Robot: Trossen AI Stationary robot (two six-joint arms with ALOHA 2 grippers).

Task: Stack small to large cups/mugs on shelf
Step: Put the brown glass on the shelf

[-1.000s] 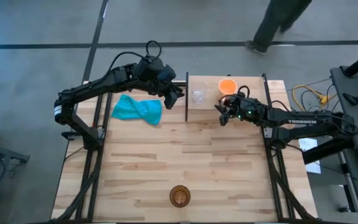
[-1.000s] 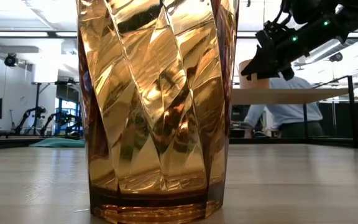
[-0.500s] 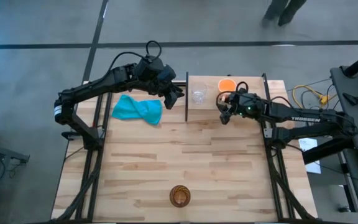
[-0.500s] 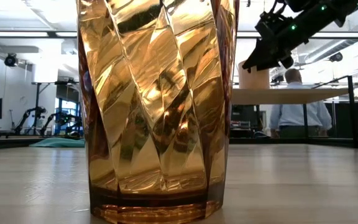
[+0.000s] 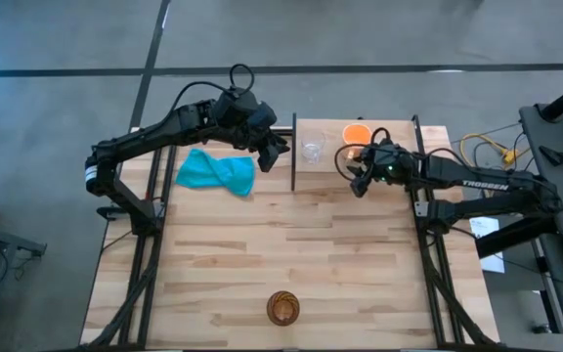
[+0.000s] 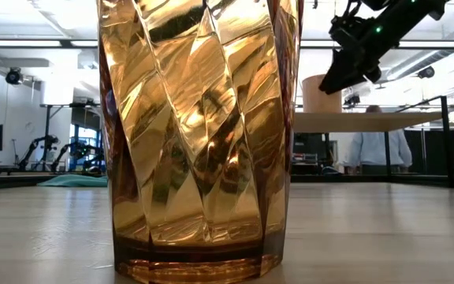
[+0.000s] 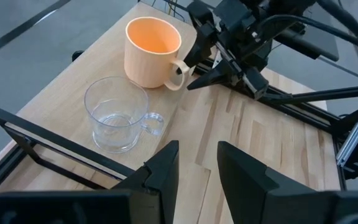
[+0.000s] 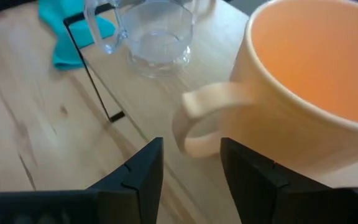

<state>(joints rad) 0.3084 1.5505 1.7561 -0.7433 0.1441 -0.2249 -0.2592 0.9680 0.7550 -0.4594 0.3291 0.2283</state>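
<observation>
The orange mug [image 5: 358,134] stands upright on the shelf [image 5: 389,168], its handle [image 8: 204,118] turned toward my right gripper [image 5: 352,174]. That gripper is open and hovers just short of the handle [image 7: 178,73], touching nothing. The clear glass cup [image 5: 312,151] stands on the shelf beside the mug [image 7: 153,53]. My left gripper [image 5: 280,147] is open and hovers at the shelf's left end, near the glass cup [image 7: 115,115]. The brown cup [image 5: 283,308] stands upright near the table's near edge and fills the low view [image 6: 199,134].
A teal cloth [image 5: 216,171] lies on the table left of the shelf, under my left arm. A black frame post and rail [image 7: 61,152] edge the shelf's left end. Bare planks lie between the shelf and the brown cup. A person [image 6: 377,150] stands beyond the table.
My right gripper has moved slightly sideways near the orange mug's handle, and has stayed at about the same height. The mug, the glass cup and the brown cup have stayed in place.
</observation>
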